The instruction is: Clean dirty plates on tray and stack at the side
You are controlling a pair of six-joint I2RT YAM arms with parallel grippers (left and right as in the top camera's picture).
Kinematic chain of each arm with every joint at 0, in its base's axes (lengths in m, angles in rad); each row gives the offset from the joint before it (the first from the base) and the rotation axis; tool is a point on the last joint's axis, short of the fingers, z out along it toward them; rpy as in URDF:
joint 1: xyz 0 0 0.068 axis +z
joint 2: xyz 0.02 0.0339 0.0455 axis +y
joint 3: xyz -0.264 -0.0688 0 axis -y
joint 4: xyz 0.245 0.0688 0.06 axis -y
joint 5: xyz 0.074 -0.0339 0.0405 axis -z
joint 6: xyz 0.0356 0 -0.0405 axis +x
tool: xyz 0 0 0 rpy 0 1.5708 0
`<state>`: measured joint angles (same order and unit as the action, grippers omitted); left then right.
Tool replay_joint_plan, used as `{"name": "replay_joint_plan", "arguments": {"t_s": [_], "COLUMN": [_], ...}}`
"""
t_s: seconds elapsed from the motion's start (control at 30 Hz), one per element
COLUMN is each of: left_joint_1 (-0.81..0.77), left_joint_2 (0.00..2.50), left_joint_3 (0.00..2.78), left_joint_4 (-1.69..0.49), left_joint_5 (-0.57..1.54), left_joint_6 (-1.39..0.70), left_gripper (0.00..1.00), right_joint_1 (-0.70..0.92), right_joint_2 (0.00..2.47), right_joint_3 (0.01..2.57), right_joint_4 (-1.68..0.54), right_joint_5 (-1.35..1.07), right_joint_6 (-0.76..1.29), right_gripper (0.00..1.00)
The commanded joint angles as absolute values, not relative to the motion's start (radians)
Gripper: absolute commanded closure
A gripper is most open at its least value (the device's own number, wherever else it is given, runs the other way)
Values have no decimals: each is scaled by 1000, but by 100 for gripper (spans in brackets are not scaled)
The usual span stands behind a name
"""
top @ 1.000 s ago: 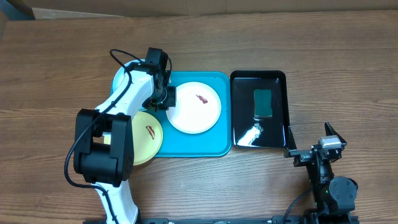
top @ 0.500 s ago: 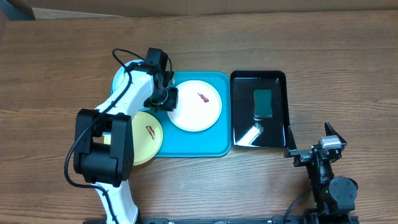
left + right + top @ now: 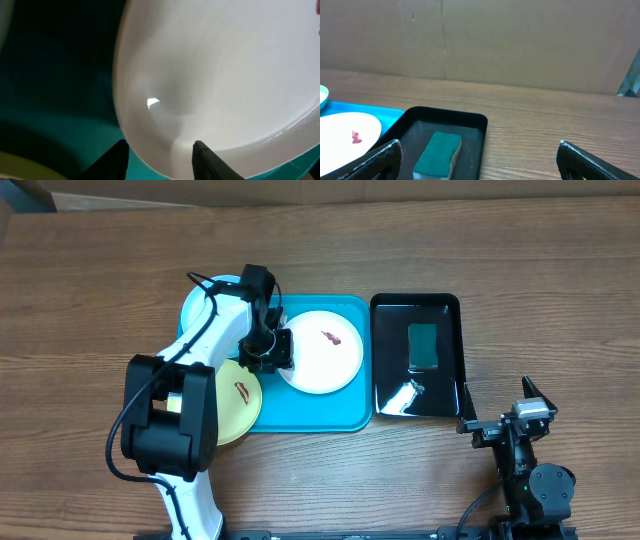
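The white plate [image 3: 322, 352] lies on the blue tray [image 3: 300, 418], near its right edge. The left pincer [image 3: 272, 352] stands half parted at the plate's left rim, clamping nothing. The right pincer [image 3: 480, 155] gapes wide and empty near the black tray [image 3: 390, 310].

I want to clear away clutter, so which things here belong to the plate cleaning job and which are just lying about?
Part of the job: white plate, yellow-green plate, pale aqua plate, turquoise tray, and probably the green sponge for wiping.
Just lying about: black tray, which only holds the sponge; cardboard backdrop.
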<state>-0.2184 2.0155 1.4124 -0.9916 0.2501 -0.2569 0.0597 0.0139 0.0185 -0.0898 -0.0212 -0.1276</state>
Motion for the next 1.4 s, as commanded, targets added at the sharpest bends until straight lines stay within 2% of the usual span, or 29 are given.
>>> {"name": "replay_joint_plan", "arguments": {"t_s": [0.0,0.1,0.33,0.5,0.63,0.73,0.8,1.37], "left_joint_1": [-244,-260,-281,-282,-282,-281,-275,-194], "left_joint_2": [2025,2025,2025,2025,2025,2025,2025,2025], "left_joint_3": [1409,1409,1409,1385,1345,1345,1351,1427], "left_joint_4": [-997,-1003,-1024,-1003,-966,-957,-957,-964], "left_joint_5": [221,206,127,125,124,124,124,94], "left_joint_6": [-323,-326,-383,-390,-398,-397,-397,-344], "left_gripper": [61,68,68,78,79,92,96,94], "right_joint_1": [64,64,64,64,64,64,64,64], "right_joint_2": [4,4,4,4,4,4,4,4], "right_joint_3": [8,8,8,8,8,8,8,8], "right_joint_4": [-84,-84,-84,-84,-84,-84,-84,-84], "right_joint_5": [-21,-21,-21,-21,-21,-21,-21,-21], "right_joint_6": [-120,-120,-120,-120,-120,-120,-120,-120], "right_gripper": [0,0,0,0,0,0,0,0]}}
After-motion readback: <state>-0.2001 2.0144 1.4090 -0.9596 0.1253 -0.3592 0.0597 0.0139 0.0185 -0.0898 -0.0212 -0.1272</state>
